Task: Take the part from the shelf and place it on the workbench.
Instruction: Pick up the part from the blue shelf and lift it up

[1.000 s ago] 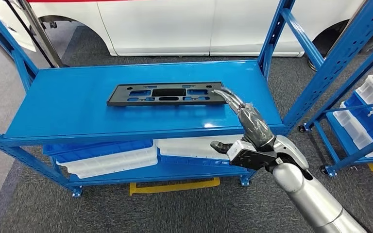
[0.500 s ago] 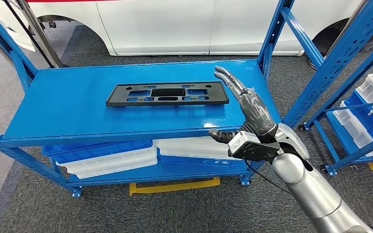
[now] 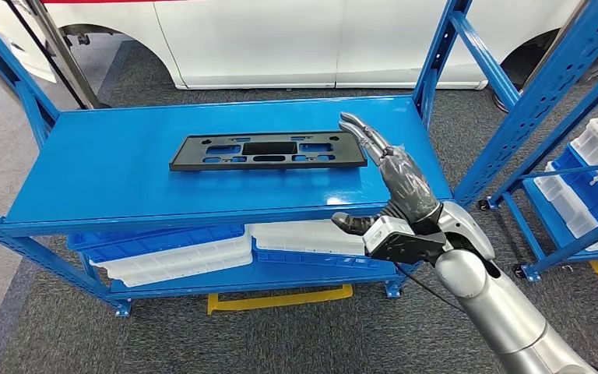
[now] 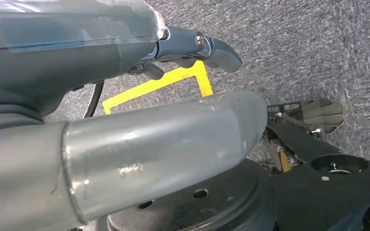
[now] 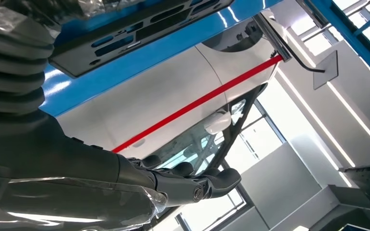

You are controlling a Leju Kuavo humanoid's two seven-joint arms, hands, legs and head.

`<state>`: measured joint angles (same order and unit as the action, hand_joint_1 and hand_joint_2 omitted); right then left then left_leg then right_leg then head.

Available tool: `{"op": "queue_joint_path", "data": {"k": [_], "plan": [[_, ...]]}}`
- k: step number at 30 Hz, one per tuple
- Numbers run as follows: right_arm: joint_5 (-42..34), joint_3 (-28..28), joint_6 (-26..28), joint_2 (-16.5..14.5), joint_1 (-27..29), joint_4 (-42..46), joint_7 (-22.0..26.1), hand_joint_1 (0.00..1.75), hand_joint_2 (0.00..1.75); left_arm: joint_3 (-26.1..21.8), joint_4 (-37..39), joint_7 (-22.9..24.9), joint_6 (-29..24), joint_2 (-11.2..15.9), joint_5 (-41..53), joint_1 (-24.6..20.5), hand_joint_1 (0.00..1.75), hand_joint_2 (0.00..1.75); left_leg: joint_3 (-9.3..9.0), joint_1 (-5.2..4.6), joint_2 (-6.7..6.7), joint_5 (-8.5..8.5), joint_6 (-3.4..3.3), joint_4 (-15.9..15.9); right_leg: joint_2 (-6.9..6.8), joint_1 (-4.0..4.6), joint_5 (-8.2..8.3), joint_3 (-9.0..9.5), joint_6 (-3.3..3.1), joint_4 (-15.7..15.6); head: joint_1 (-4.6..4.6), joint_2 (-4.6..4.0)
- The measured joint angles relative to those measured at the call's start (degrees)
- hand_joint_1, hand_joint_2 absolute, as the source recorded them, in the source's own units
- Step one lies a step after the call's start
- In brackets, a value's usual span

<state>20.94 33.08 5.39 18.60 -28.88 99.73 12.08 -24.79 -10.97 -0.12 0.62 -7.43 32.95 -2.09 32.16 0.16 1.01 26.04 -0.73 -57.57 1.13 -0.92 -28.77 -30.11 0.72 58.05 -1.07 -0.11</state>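
The part (image 3: 269, 149) is a long flat black plastic plate with cut-outs. It lies flat on the blue shelf (image 3: 124, 175), right of centre. My right hand (image 3: 395, 185) is raised at the part's right end, fingers stretched toward the shelf and thumb spread, holding nothing. Its fingertips (image 3: 353, 123) hover just above the part's right corner. In the right wrist view the part (image 5: 139, 33) lies beyond my right hand (image 5: 125, 178). My left hand (image 4: 125, 96) hangs over the grey carpet with nothing in it.
Blue uprights (image 3: 441, 48) stand at the shelf's corners. White and blue bins (image 3: 171, 251) are stacked on the lower level. A second blue rack with white bins (image 3: 592, 167) stands at the right. A white car (image 3: 296, 39) is parked behind the shelf.
My right hand's fingertips touched the part's right end a second ago. The hand then rose off it and has come back down a little toward that corner.
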Motion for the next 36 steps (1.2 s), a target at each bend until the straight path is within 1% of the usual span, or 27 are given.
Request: {"op": "queue_joint_path", "data": {"k": [5,11,26,30,32,33,34,35,36], "plan": [[1.41,0.58,-1.62,0.00,0.22,-0.08,-0.11,0.00,0.00,0.00,0.00,0.14,0.13,0.01,0.12,0.00,0.00,0.00,0.00,0.00,0.00,0.00,0.00,0.00,0.00,0.00,0.00,0.00,0.00,0.00,0.00,0.00],[4.55,3.62,-2.32,0.00,1.21,-0.98,-0.15,0.00,0.00,0.00,0.00,0.51,0.15,0.02,0.75,-0.04,0.00,0.00,0.01,0.00,0.00,0.00,0.00,0.00,0.00,0.00,0.00,0.01,0.00,0.00,0.00,0.00],[5.19,7.82,-2.92,-0.55,1.76,-1.60,-0.37,0.00,0.00,0.01,0.00,0.64,0.15,0.00,1.09,-0.08,0.00,0.00,0.01,0.00,0.00,0.01,-0.01,-0.02,-0.01,0.00,0.01,0.01,0.01,-0.01,0.00,0.00],[5.14,8.50,-2.88,-0.62,1.81,-1.60,-0.44,0.00,0.00,0.02,0.00,0.60,0.14,0.03,1.23,-0.15,0.00,0.00,0.21,-0.24,0.04,0.31,-0.47,-0.49,0.06,-0.36,0.12,0.04,0.32,-0.29,0.00,0.00],[4.88,8.62,-2.71,-0.64,1.81,-1.60,-0.55,0.00,0.00,0.02,0.00,0.53,0.13,-0.02,1.24,-0.20,0.00,0.00,-0.14,0.01,-0.09,0.05,-0.73,0.29,0.08,-0.23,0.08,0.17,0.53,-0.40,0.02,0.00],[4.71,8.63,-2.59,-0.63,1.76,-1.62,-0.59,0.00,0.00,0.02,0.00,0.50,0.13,-0.05,1.25,-0.21,0.00,0.00,-0.51,0.19,-0.27,-0.19,-0.90,0.96,-0.02,-0.11,-0.32,-0.08,0.65,0.18,0.03,0.00],[4.50,8.63,-2.46,-0.63,1.69,-1.64,-0.61,0.00,0.00,0.02,0.00,0.47,0.13,-0.09,1.25,-0.23,0.00,0.00,-0.88,0.37,-0.48,-0.44,-1.06,1.61,-0.14,0.02,-1.26,-0.99,0.74,1.92,0.04,0.00],[4.33,8.62,-2.37,-0.63,1.67,-1.67,-0.63,0.00,0.00,0.01,0.00,0.45,0.13,-0.11,1.26,-0.23,0.00,0.00,-1.16,0.49,-0.69,-0.58,-1.19,2.03,-0.30,0.06,-2.67,-2.61,0.78,4.86,0.06,0.00],[4.19,8.62,-2.30,-0.64,1.72,-1.75,-0.64,0.00,0.00,0.01,0.00,0.45,0.13,-0.11,1.28,-0.25,0.00,0.00,-1.25,0.47,-0.89,-0.55,-1.30,2.16,-0.40,0.09,-4.28,-4.89,0.83,8.68,0.06,0.00]]}}
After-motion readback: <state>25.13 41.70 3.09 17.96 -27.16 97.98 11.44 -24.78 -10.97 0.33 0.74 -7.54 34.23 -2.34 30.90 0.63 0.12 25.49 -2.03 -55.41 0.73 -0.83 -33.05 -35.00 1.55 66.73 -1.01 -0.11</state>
